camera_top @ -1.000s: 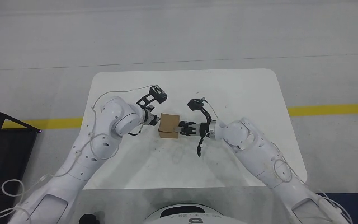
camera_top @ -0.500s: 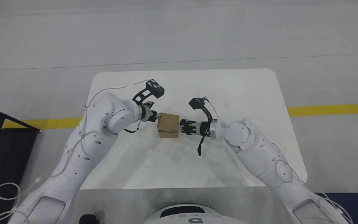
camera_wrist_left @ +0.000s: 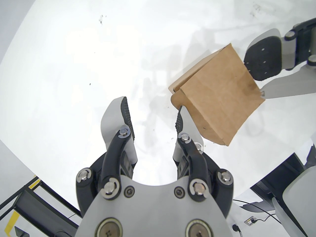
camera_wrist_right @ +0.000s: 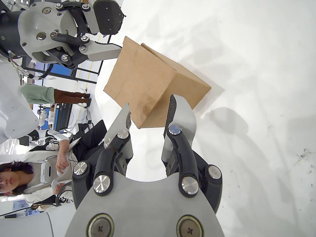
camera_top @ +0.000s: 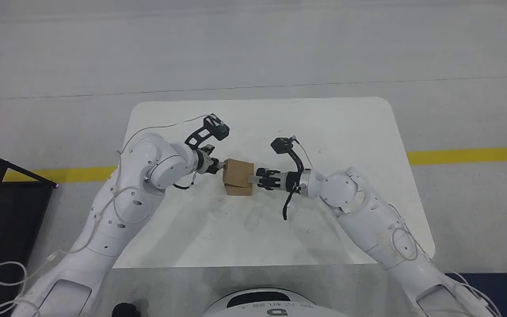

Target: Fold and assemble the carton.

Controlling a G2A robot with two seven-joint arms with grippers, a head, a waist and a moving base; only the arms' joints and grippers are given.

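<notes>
My left arm has swung its elbow outward and the left pincer has eased a touch up along the carton's near side, while the right pincer and the carton have barely stirred. Right now the carton sits around the middle of the table, squarely between my two pincers. My right pincer is part open around one of its corners, a finger to each side. My left pincer is spread wide and holding nothing, with one fingertip just beside a rounded flap edge that stands a little proud of the box wall. I can't tell whether the carton rests flat or is tipped up slightly. As for handling, I judge it to be very light: thin brown board, stiff across each panel but ready to hinge at every crease, and easy to dent if I pinch hard on a corner. The surface looks matte, so my ribbed pads shouldn't slip. I reckon the best hold is on a flat panel close to a fold line, with only gentle pressure. The loose flap wants pushing from its face, not its raw edge, or it'll buckle.
</notes>
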